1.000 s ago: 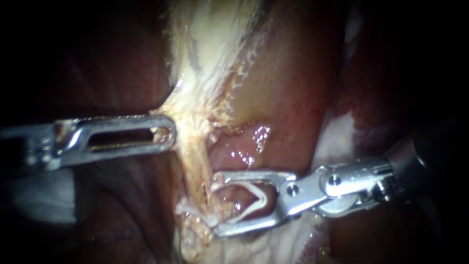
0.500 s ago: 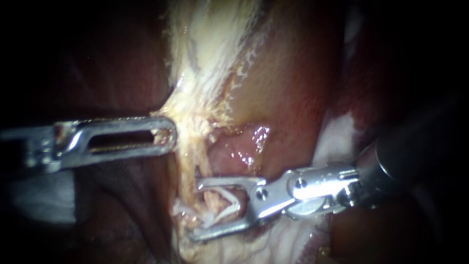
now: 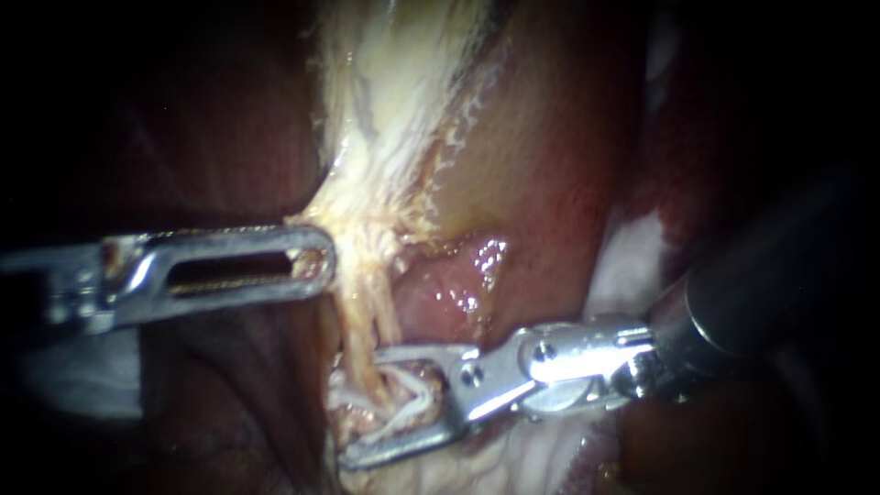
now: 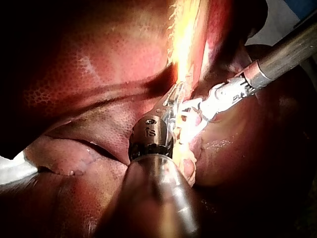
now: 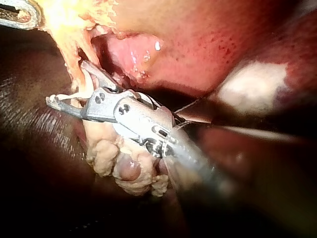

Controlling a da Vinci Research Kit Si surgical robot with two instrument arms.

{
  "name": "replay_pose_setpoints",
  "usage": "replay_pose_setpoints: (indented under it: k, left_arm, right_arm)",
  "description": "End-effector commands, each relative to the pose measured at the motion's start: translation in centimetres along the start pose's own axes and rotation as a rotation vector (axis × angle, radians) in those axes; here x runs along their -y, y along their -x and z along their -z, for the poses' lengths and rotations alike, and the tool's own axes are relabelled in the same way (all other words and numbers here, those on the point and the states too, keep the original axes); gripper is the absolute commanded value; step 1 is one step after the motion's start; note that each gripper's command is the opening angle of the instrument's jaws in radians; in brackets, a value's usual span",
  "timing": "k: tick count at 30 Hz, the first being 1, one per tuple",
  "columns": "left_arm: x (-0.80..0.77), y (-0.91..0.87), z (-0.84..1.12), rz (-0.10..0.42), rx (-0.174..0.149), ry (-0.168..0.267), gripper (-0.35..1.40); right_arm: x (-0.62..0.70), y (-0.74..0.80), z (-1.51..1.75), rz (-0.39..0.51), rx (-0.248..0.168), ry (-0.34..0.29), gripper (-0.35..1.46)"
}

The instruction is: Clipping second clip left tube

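My right instrument (image 3: 360,406) has slid left since a second ago, its spread jaws carrying a white V-shaped clip (image 3: 408,403) and now straddling the pale stringy tube (image 3: 362,321) — squeeze still to come — while the jaws of my left instrument (image 3: 316,261) pinch yellowish fat (image 3: 367,229).

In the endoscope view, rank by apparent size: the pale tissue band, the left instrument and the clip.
Largest: pale tissue band.
Next: left instrument, somewhat smaller.
Smallest: clip, clearly, held between the jaws of the right instrument.
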Motion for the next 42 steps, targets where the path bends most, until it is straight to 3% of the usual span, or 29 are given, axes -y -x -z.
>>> replay_pose_setpoints:
  k: [1,6,14,18,20,22,23,26,42]
  left_arm:
    - [0.0,-0.01,-0.01,0.0,-0.001,-0.001,-0.35]
    - [-0.01,0.0,-0.01,0.0,-0.001,-0.001,-0.35]
    - [-0.01,0.0,-0.02,0.0,-0.001,-0.001,-0.35]
    - [-0.01,0.0,-0.02,0.0,-0.001,-0.001,-0.35]
    - [-0.01,0.0,-0.02,0.0,-0.001,-0.001,-0.35]
    - [-0.01,0.0,-0.01,0.0,-0.001,-0.001,-0.35]
    - [-0.01,0.0,-0.01,0.0,-0.001,-0.001,-0.35]
    - [-0.01,0.0,-0.01,0.0,-0.001,-0.001,-0.35]
    - [-0.01,0.0,-0.01,0.0,-0.001,-0.001,-0.35]
  right_arm:
    - [0.02,-0.03,-0.01,-0.005,-0.002,-0.007,0.6]
    - [0.03,-0.02,-0.14,-0.018,-0.003,-0.024,0.6]
    - [-0.05,0.09,-0.32,-0.03,-0.004,-0.02,0.56]
    - [-0.09,0.12,-0.29,-0.032,0.028,0.002,0.49]
    - [-0.09,0.11,-0.24,-0.033,0.03,0.0,0.35]
    - [-0.08,0.11,-0.17,-0.034,0.031,0.015,-0.04]
    - [-0.08,0.1,-0.14,-0.035,0.032,0.026,-0.34]
    - [-0.11,0.04,-0.07,-0.04,0.038,0.079,-0.35]
    - [-0.13,0.07,-0.05,-0.012,0.053,0.084,-0.35]
